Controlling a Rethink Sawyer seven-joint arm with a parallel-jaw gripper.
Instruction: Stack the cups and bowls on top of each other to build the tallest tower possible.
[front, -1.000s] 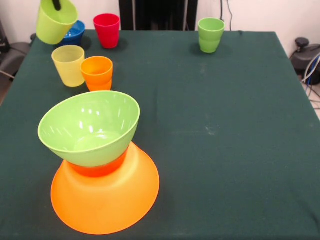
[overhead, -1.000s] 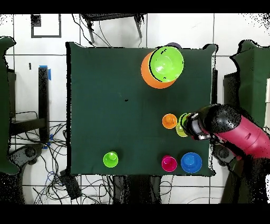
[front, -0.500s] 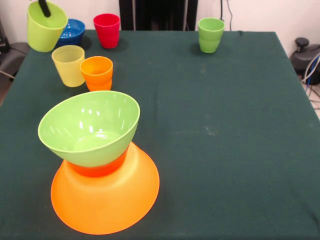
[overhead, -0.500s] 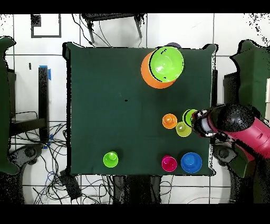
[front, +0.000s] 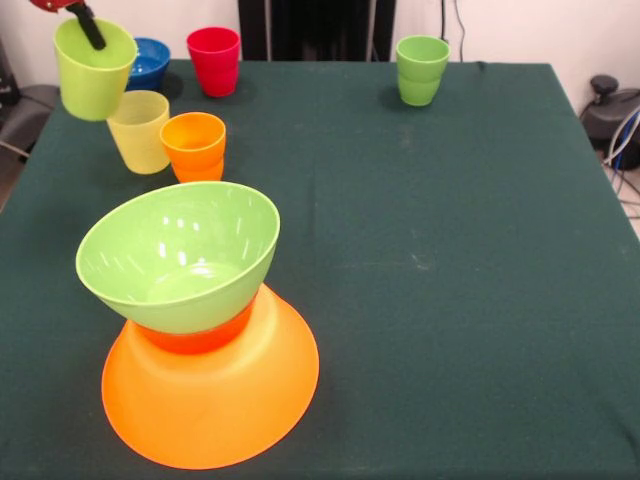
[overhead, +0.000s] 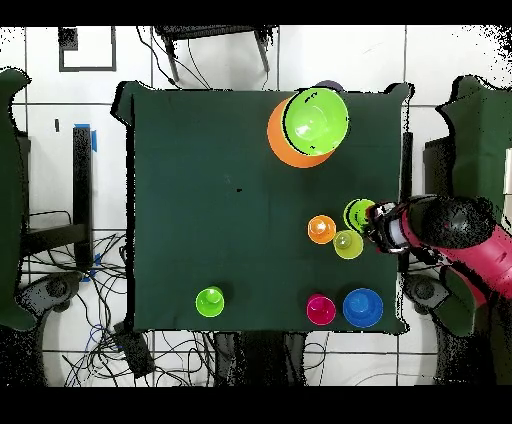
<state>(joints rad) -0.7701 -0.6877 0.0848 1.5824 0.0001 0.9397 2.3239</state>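
Note:
The tower stands near the front left: the large orange bowl (front: 210, 390) upside down, a small orange-red bowl (front: 195, 338) on it, the lime green bowl (front: 180, 255) on top, also seen from overhead (overhead: 315, 120). My gripper (front: 85, 25) is shut on the rim of a lime green cup (front: 92, 68) and holds it in the air at the far left, above the yellow cup (front: 140, 130); overhead the held cup (overhead: 359, 214) is beside the yellow cup (overhead: 348, 244). The orange cup (front: 195, 146), red cup (front: 214, 60), darker green cup (front: 421, 69) and blue bowl (front: 148, 62) stand on the table.
The table wears a dark green cloth (front: 430, 260). Its left edge lies close under the held cup. Chairs and cables surround the table in the overhead view.
The gripper has carried the lime green cup down and slightly toward the tower, from beside the blue bowl to above the yellow cup. Nothing else moved.

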